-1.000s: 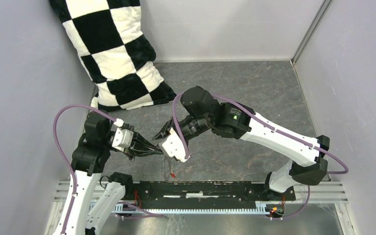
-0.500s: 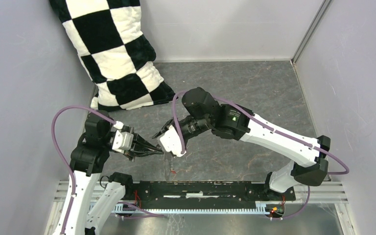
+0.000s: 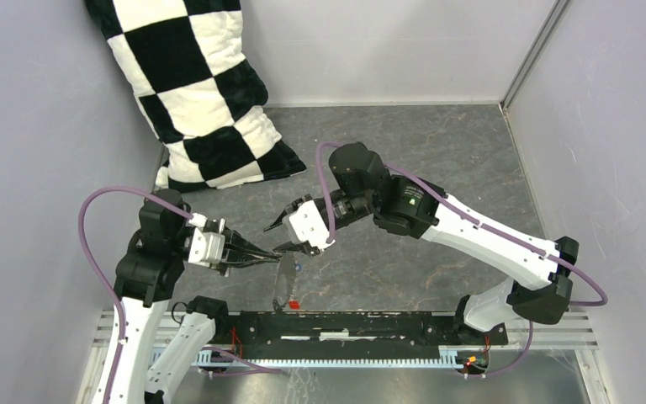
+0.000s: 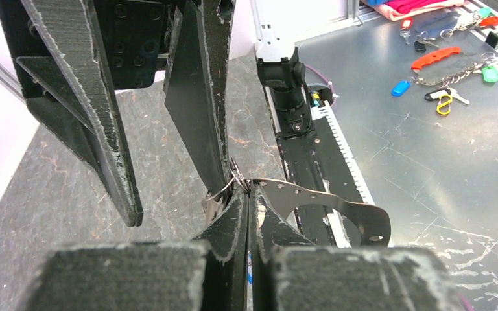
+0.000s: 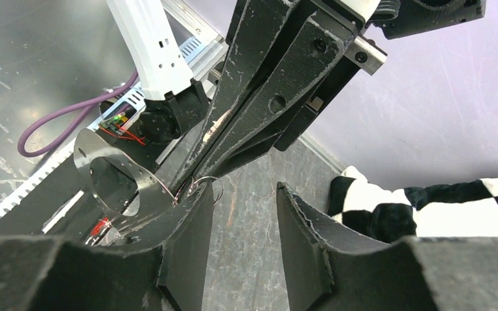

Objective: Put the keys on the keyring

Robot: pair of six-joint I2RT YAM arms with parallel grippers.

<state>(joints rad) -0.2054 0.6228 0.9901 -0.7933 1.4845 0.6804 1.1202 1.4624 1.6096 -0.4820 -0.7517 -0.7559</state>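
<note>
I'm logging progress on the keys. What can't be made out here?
- Top view: red key and blue key are specks; whether either is threaded is too small to tell.
- Dark-and-white key: seen only in the left wrist view.
- Left wrist view: the left pincer, shut on the metal plate, hides whatever hangs below.
- Right wrist view: a finger of the open right pincer covers part of the keyring.

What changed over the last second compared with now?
The right arm pulled back toward the far right, carrying the right claw away from the near edge. It is open, with one finger against the flat grey metal keyring. The left arm shifted slightly left. Unchanged: the left claw stays shut on the keyring, the small red key sits by its lower end, and the black-and-white checkered pillow has not moved.
</note>
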